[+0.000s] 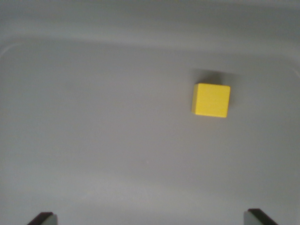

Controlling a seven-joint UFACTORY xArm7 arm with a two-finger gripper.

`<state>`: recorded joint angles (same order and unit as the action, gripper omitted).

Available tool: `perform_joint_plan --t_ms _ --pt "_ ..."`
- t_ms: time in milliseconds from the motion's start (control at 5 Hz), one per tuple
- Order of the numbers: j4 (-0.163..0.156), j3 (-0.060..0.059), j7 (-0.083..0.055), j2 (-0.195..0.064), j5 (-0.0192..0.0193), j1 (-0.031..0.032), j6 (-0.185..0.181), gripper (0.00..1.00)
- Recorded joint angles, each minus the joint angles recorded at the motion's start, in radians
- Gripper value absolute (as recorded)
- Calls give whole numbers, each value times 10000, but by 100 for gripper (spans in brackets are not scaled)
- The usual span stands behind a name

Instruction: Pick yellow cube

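A yellow cube (211,100) rests on the flat grey floor of a shallow bin, to the right of centre in the wrist view, casting a small shadow behind it. Only the two fingertips (43,218) of my gripper (150,218) show, at the bottom left and bottom right corners. They stand far apart, so the gripper is open and holds nothing. The cube lies well above them in the picture, closer to the right fingertip's side, and touches neither.
The grey bin's rounded back wall (150,40) runs across the top of the view, curving down at the left and right corners. Bare grey floor (93,131) spreads left of the cube and below it.
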<state>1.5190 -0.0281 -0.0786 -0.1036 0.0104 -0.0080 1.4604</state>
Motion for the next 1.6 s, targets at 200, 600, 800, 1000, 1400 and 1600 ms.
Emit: perform_joint_plan --t_ms 200,600,800,1000,1400,1600 --pt "0 0 0 0 0 0 0 0" --pt "-79 34 -147 -403 -76 -104 -416 0" --pt "-163 71 -304 -835 -159 -215 -863 0" --pt "-163 71 -304 -835 -159 -215 -863 0" --pt "-251 109 -467 -1280 -243 -330 -1324 0" --pt "-340 148 -633 -1737 -330 -448 -1796 0"
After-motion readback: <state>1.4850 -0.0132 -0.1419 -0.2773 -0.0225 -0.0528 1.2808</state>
